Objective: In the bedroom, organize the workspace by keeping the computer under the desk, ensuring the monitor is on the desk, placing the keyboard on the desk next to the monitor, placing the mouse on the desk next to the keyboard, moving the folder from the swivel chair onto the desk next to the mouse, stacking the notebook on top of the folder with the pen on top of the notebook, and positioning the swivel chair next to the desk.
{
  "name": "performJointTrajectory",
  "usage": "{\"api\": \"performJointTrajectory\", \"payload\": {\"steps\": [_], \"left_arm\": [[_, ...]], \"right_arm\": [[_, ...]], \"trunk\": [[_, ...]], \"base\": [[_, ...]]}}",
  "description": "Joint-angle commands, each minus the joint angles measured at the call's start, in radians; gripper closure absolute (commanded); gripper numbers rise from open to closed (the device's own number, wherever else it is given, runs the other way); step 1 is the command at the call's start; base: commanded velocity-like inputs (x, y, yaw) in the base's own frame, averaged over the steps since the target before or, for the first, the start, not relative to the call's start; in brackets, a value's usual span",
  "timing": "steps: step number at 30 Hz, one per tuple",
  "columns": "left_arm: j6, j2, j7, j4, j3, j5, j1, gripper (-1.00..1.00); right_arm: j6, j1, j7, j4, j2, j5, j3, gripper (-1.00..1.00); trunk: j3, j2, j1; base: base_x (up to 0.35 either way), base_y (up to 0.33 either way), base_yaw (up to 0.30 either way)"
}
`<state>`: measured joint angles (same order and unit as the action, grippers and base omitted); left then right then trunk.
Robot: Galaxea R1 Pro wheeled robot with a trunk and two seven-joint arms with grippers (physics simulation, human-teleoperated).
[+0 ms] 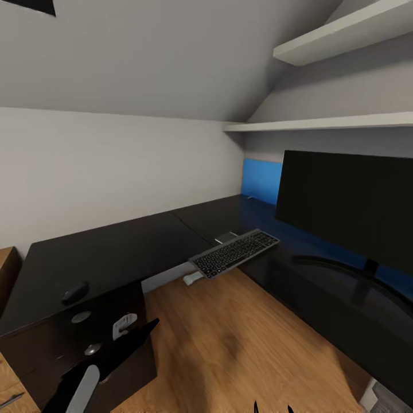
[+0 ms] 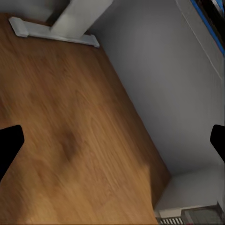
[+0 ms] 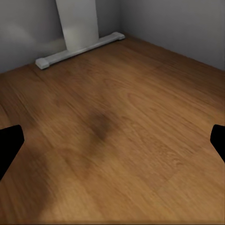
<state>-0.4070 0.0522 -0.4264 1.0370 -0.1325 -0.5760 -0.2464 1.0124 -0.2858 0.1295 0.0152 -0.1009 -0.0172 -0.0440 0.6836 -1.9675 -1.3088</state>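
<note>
Head view has the black worktop [image 1: 115, 246] wrapping the corner, monitor [image 1: 344, 206] standing on its right wing. Keyboard [image 1: 234, 253] lies at the inner corner, overhanging the edge. Mouse [image 1: 74, 292] sits far left, well apart from it. Both wrist views look down on wood floor [image 3: 122, 140]: left pincer [image 2: 112, 140] spread wide, right pincer [image 3: 112, 145] spread wide, both empty.

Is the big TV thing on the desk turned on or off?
It looks off. The very wide black monitor stands upright on the long black desk, and its screen is plain black.
</note>
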Motion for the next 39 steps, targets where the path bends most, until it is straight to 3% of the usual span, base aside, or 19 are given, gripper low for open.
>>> {"api": "performJointTrajectory", "payload": {"steps": [1,6,10,14,18,25,39], "left_arm": [[-0.013,0.0,0.001,0.012,-0.005,-0.011,-0.001,-1.0],[-0.133,0.001,0.048,0.089,-0.014,-0.022,-0.001,-1.0],[-0.293,-0.003,0.114,0.175,-0.018,-0.032,-0.008,-1.0],[-0.388,-0.009,0.189,0.201,-0.019,-0.068,-0.068,-1.0],[-0.42,-0.012,0.249,0.158,-0.018,-0.11,-0.129,-1.0],[-0.446,-0.021,0.301,0.004,-0.015,-0.128,-0.246,-1.0],[-0.441,-0.03,0.295,-0.016,-0.015,-0.129,-0.268,-1.0]], "right_arm": [[0.003,-0.001,0.005,0.002,0.0,-0.001,-0.005,-1.0],[0.002,-0.001,0.005,0.002,0.0,-0.001,-0.005,-1.0],[0.002,-0.001,0.005,0.002,0.001,-0.002,-0.005,-1.0],[0.002,-0.001,0.005,0.002,0.001,-0.002,-0.004,-1.0],[0.001,-0.001,0.005,0.002,0.001,-0.002,-0.004,-1.0],[-0.061,-0.001,0.004,-0.001,0.003,-0.015,0.003,-1.0],[-0.094,-0.001,0.004,-0.014,0.005,-0.033,0.006,-1.0]], "trunk": [[0.003,-0.001,0.0],[0.011,-0.001,0.0],[0.017,-0.001,0.0],[0.024,-0.001,0.0],[0.03,-0.001,0.0],[0.042,-0.001,0.0],[0.065,-0.001,0.0]], "base": [[0.0,0.0,0.0],[0.0,0.0,0.0],[0.0,0.0,0.0],[0.0,0.0,0.0],[0.0,0.0,0.0],[0.0,0.0,0.0],[0.0,0.0,0.0]]}}
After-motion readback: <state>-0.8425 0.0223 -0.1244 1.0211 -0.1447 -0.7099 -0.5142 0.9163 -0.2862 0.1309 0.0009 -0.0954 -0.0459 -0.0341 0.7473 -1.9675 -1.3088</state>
